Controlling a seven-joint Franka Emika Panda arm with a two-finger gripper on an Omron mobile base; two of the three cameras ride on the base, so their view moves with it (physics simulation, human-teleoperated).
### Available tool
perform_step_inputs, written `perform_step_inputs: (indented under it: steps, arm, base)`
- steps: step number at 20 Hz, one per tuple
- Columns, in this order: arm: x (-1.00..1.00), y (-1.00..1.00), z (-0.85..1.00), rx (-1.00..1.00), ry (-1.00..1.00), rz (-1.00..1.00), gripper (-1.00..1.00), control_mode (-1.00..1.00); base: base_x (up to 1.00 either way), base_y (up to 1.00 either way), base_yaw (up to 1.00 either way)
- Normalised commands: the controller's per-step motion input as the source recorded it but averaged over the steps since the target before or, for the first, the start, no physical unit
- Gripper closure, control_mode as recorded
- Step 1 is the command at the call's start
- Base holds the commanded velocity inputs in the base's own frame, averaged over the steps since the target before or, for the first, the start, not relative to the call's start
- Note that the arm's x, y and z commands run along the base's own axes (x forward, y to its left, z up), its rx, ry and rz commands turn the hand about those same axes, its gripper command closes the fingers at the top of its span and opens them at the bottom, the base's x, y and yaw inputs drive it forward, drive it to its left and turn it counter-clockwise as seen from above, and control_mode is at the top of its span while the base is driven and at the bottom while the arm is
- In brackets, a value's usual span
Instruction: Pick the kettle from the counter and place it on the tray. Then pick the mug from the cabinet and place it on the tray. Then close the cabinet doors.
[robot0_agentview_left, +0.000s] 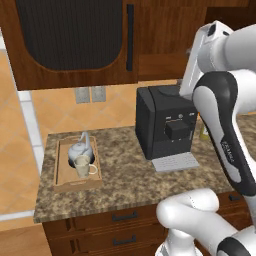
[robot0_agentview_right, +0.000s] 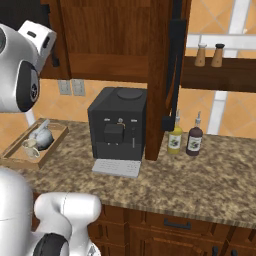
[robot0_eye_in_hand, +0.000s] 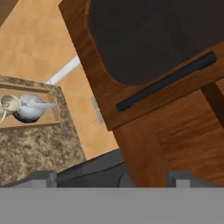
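Observation:
The light-wood tray (robot0_agentview_left: 62, 176) lies at the counter's (robot0_agentview_left: 125, 175) left end, with the silver kettle (robot0_agentview_left: 80, 149) and the cream mug (robot0_agentview_left: 85, 168) standing on it side by side. The right base view has the tray (robot0_agentview_right: 15, 156), kettle (robot0_agentview_right: 42, 137) and mug (robot0_agentview_right: 30, 149) at its left. My gripper (robot0_eye_in_hand: 113, 178) is open and empty, raised high in front of the cabinet's left door (robot0_eye_in_hand: 131, 43), close to its black bar handle (robot0_eye_in_hand: 166, 81). That left door (robot0_agentview_left: 70, 35) faces the left base view. The right door (robot0_agentview_right: 161, 75) stands swung out, edge-on, leaving the cabinet's shelf (robot0_agentview_right: 107, 67) bare.
A black coffee machine (robot0_agentview_left: 165, 125) stands mid-counter under the cabinet. Two bottles (robot0_agentview_right: 175, 139) (robot0_agentview_right: 195, 141) stand right of the open door. Two shakers (robot0_agentview_right: 201, 55) sit on a wall shelf. Wall outlets (robot0_agentview_left: 90, 94) are under the left door.

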Motion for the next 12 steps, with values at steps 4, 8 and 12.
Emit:
perform_step_inputs:
  steps: [4, 8, 12]
  arm:
    - [-0.36, -0.58, 0.00, 0.05, 0.12, -0.01, -1.00, -1.00]
    - [-0.26, -0.23, 0.00, 0.00, 0.00, 0.02, -1.00, -1.00]
    - [-0.79, -0.48, 0.00, 0.00, -0.03, 0.01, -1.00, -1.00]
  base:
    - [0.00, 0.00, 0.00]
    - [0.00, 0.00, 0.00]
    - [0.00, 0.00, 0.00]
